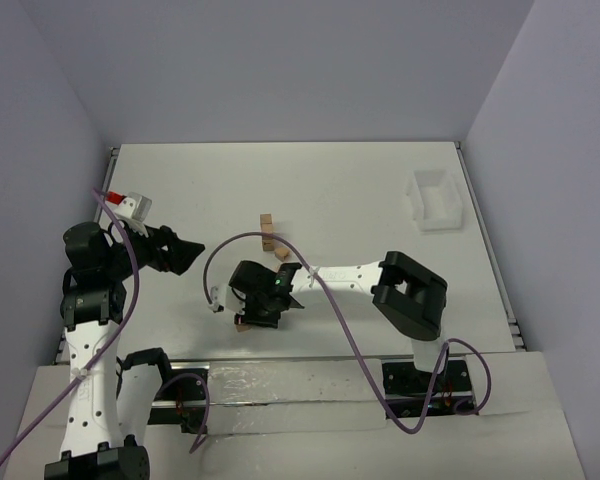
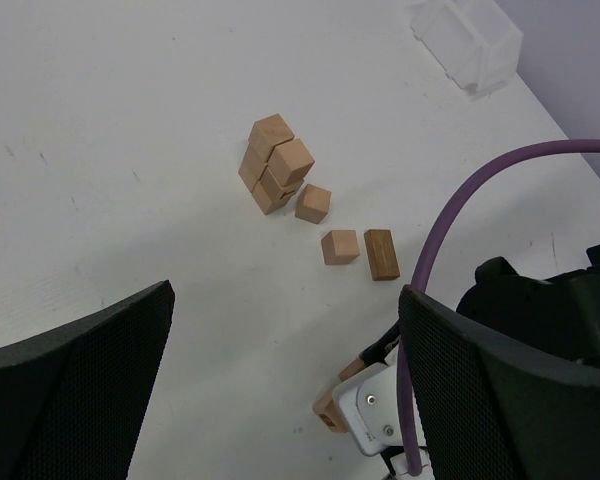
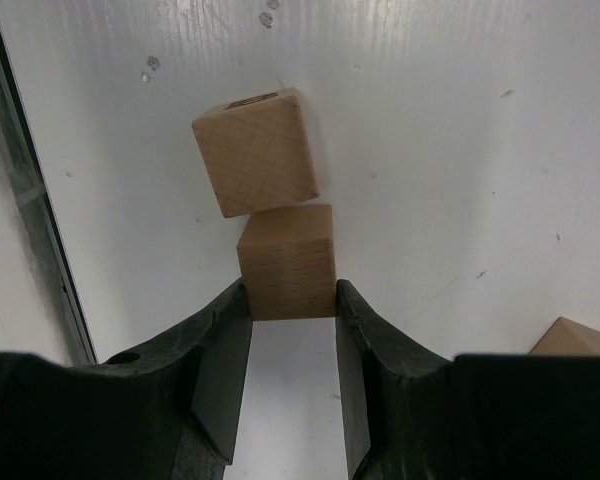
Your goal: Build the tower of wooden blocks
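Observation:
The tower (image 1: 267, 231) (image 2: 273, 160), a short column of tan cubes, stands mid-table. Three loose wood blocks (image 2: 340, 246) lie just beside it. My right gripper (image 1: 248, 318) (image 3: 292, 298) is low over the near part of the table, shut on one wood block (image 3: 287, 262) that its fingertips press from both sides. A second, tilted wood block (image 3: 255, 150) touches the held one at its far side. Another cube (image 3: 575, 338) peeks in at the right edge of the right wrist view. My left gripper (image 1: 188, 252) (image 2: 285, 295) hovers at the left, wide open and holding nothing.
A white translucent bin (image 1: 435, 200) (image 2: 470, 45) stands at the back right. A purple cable (image 1: 325, 300) loops over the right arm, close to the loose blocks. A metal rail (image 3: 25, 200) marks the table's near edge beside the right gripper.

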